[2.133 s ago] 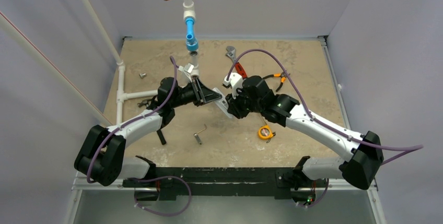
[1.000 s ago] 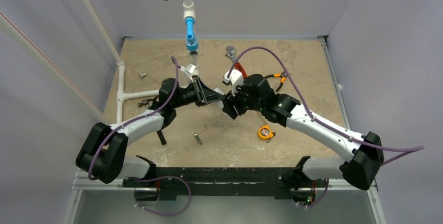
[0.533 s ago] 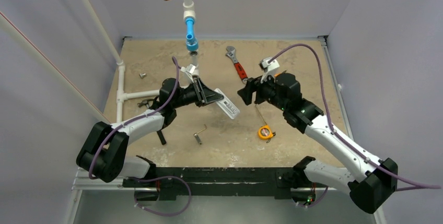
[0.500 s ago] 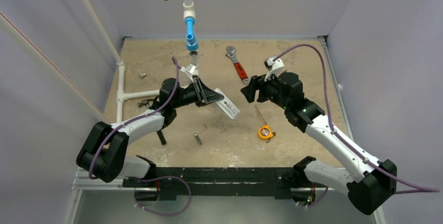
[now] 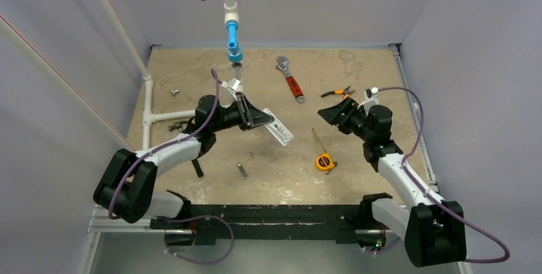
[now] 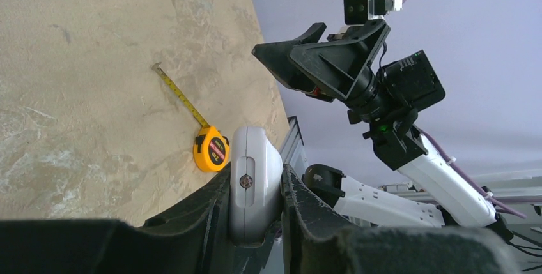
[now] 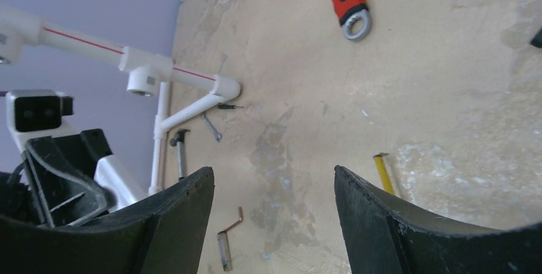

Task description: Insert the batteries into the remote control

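Fingers of left gripper clenched on remote control; I see its rounded end pinched between them in left wrist view. Remote control sticks out toward tape measure, left of and beyond it. Right gripper released, fingers spread, nothing between, hovering beyond tape measure. Wrench lies on surface, farther beyond tape measure.
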